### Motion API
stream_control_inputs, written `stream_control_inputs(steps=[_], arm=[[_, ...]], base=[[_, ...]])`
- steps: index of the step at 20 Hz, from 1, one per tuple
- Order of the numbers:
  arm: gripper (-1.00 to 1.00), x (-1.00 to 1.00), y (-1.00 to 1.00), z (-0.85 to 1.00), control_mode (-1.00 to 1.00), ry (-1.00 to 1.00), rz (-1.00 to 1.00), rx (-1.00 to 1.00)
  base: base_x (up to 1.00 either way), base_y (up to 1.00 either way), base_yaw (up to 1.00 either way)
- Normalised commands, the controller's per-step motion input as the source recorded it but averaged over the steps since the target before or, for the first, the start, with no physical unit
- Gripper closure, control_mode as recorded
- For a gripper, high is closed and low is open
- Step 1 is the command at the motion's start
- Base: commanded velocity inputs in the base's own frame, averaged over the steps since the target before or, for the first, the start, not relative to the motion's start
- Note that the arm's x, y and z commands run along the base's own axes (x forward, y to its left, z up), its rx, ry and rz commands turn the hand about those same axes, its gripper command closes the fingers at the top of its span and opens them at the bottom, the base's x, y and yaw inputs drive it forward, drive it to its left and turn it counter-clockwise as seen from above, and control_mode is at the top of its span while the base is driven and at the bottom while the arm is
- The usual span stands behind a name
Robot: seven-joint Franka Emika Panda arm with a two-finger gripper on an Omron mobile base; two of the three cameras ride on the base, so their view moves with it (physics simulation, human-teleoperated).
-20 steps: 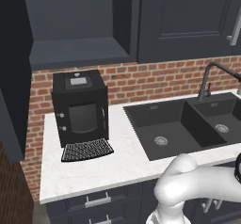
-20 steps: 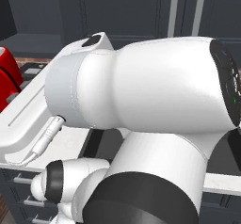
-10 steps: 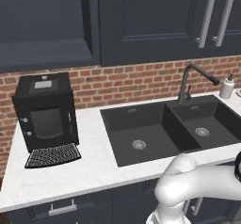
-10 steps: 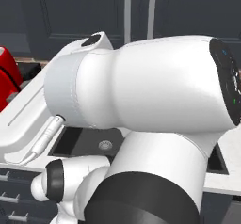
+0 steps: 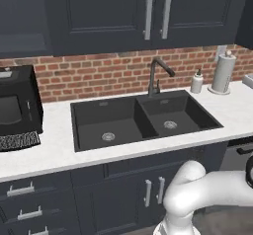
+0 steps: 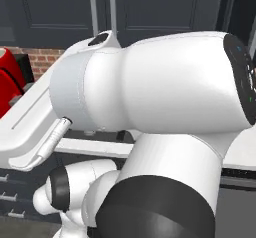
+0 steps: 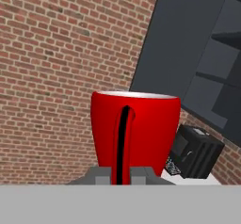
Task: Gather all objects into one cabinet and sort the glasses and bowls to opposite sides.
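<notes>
In the hand view a glossy red mug (image 7: 135, 133) stands upright in close-up, its handle facing the camera. My gripper (image 7: 121, 176) is shut on it, with the two dark fingertips (image 7: 100, 175) at either side of the handle's foot. Behind the mug rises a brick wall. To the right hangs a dark wall cabinet (image 7: 221, 72) with its tall door (image 7: 181, 44) swung open and shelves showing inside. A corner of that open cabinet (image 5: 22, 36) shows at the top left of the left base view. The bowls and the other glasses are out of view.
A black coffee machine (image 5: 17, 105) stands at the counter's left end. A double black sink (image 5: 143, 118) with a faucet (image 5: 157, 76) is in the middle, with a soap bottle (image 5: 197, 82) and a paper towel roll (image 5: 223, 72) to the right. Closed dark wall cabinets (image 5: 118, 12) hang above.
The whole scene has slid left in both base views, so the base has driven right along the counter. The coffee machine went from mid-picture to the left edge.
</notes>
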Motion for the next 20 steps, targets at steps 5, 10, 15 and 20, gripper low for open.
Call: stream_control_inputs(steps=[5, 10, 15, 20], arm=[[1.00, 0.00, 0.00, 0.00, 1.00, 0.00, 0.00, 0.00], [1.00, 0.00, 0.00, 0.00, 1.00, 0.00, 0.00, 0.00], [1.00, 0.00, 0.00, 0.00, 1.00, 0.00, 0.00, 0.00], [1.00, 0.00, 0.00, 0.00, 1.00, 0.00, 0.00, 0.00]], base=[[-0.76, -0.69, 0.00], [-0.19, -0.53, 0.00], [0.00, -0.69, 0.00], [-0.01, -0.99, 0.00]])
